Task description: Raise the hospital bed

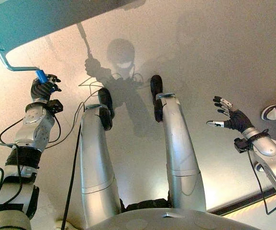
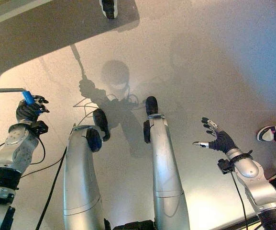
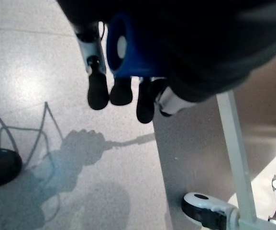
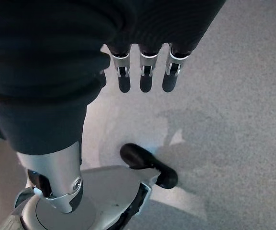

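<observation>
Left wrist view: left robot hand grips blue crank handle; right robot hand spread.

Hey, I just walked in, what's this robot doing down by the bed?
The robot's left hand has its fingers curled round the blue grip at the end of a bent silver metal crank handle that runs up under the hospital bed's edge. That looks like the crank for raising the bed. Its right hand hangs open over the pale speckled floor, holding nothing. A person's white shoe shows just beyond that hand.
</observation>
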